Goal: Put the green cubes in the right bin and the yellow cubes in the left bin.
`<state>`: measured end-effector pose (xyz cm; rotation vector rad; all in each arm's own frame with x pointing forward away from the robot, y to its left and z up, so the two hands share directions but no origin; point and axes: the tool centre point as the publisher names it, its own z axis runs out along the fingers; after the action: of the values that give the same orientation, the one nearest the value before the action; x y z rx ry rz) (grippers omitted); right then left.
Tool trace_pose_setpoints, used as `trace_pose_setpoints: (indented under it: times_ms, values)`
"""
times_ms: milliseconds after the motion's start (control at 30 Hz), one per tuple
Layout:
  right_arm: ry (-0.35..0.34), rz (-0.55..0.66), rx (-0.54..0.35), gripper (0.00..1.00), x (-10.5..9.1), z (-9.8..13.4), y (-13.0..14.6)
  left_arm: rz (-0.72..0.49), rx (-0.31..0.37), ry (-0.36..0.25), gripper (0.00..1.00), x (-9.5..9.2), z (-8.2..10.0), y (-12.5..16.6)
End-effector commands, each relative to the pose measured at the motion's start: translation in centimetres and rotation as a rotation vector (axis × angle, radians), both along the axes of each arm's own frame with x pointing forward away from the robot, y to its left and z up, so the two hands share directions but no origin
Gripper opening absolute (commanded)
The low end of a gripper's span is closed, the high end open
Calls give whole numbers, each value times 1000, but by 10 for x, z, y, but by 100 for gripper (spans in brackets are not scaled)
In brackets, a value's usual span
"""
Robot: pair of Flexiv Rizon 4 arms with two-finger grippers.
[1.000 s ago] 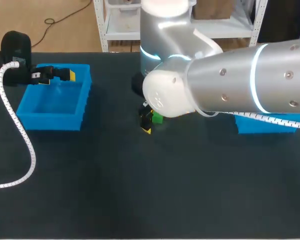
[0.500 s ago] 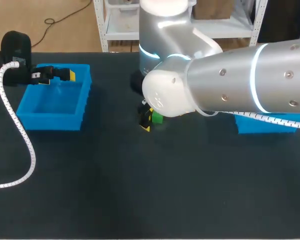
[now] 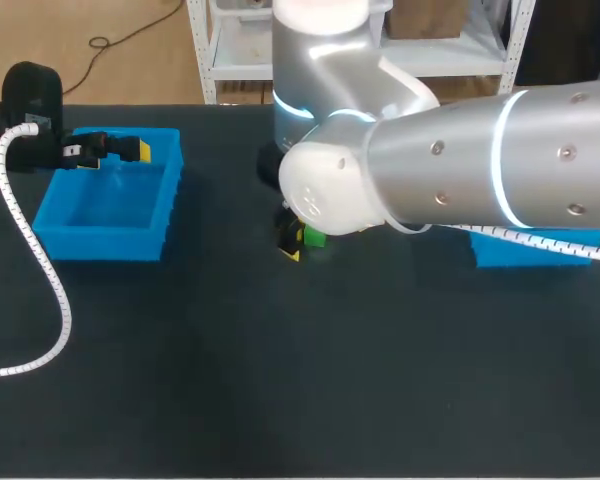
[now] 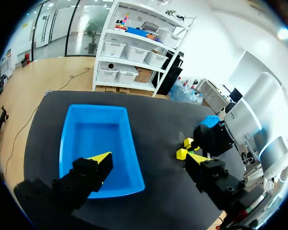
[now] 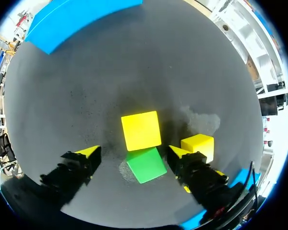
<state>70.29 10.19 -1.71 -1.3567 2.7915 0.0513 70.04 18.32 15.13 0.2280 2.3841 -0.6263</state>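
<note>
2 grippers spread: right gripper (image 5: 132, 152) straddling green cube (image 5: 146, 165), left gripper (image 4: 149, 157) above left bin (image 4: 93, 134).

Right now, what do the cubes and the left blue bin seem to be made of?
The green cube and yellow cubes look like matte plastic or painted wood: even colour, crisp edges, no glare. The blue bin is likely moulded plastic: thin smooth walls, faint sheen.
</note>
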Motion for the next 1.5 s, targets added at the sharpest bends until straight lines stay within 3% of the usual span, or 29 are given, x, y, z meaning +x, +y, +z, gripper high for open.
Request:
trace_pose_setpoints:
  times_ms: [33, 167, 400, 533, 600, 800, 1067, 1500]
  values:
    - [-2, 1, 0, 38, 0, 0, 0, -4, -7, -6, 100, -1, -1, 1]
    - [-5, 2, 2, 21, 1, 0, 0, -4, -7, -6, 100, -1, -1, 1]
    - [-9, 6, 5, 18, 3, 1, 1, -4, -7, -6, 100, -1, -1, 1]
    - [-18, 4, 11, 4, 6, 6, 0, -4, -7, -6, 100, -1, -1, 1]
    - [-38, -4, 20, 0, 9, 12, -3, -4, -7, -6, 100, -1, -1, 1]
    - [-128, -54, 55, 0, 23, 47, -20, -4, -7, -6, 100, -1, -1, 1]
    - [-259, -195, 100, 0, 49, 92, -68, -4, -7, -6, 100, -1, -1, 1]
    - [-361, -457, 162, 0, 86, 116, -174, -4, -7, -6, 100, -1, -1, 1]
